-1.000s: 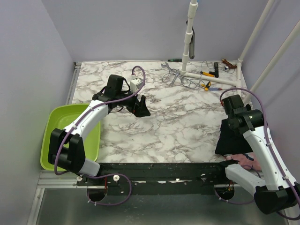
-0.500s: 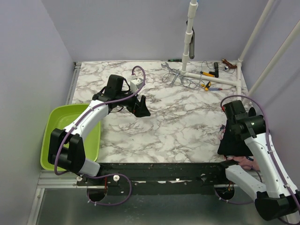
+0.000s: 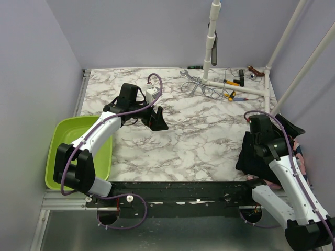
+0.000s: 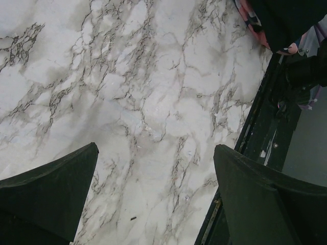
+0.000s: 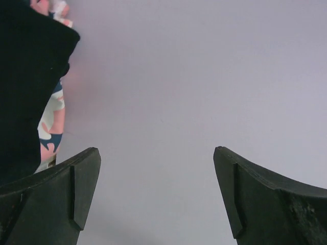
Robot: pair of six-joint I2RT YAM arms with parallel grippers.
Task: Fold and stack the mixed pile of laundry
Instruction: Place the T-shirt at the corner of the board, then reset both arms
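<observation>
1. Compared with the frame one second earlier, the right pincer (image 5: pixel 156 149) is no longer closed on the black garment (image 3: pixel 250 157). Its two fingers (image 5: pixel 61 189) are now standing wide apart with nothing between them. The right forearm is now sitting in the right part of the top view.
2. In the right wrist view, the open right pincer is facing a plain lavender wall (image 5: pixel 168 76). The black garment is filling the upper left corner of that frame.
3. The black garment is lying bunched at the right edge of the tabletop (image 3: pixel 199 136), in the lower right of the top view, partly under the right forearm.
4. The pink shark-print garment (image 5: pixel 51 127) is showing just beside the black one, along its edge. It is also peeking out at the upper right corner of the left wrist view.
5. The left pincer (image 3: pixel 157 120) is holding the same place as before, left of centre in the top view. Its fingers are spread wide above bare marble, gripping nothing.
6. A lime green basin (image 3: pixel 60 133) is sitting at the left edge.
7. Hand tools (image 3: pixel 191 78) are lying at the upper right of the tabletop.
</observation>
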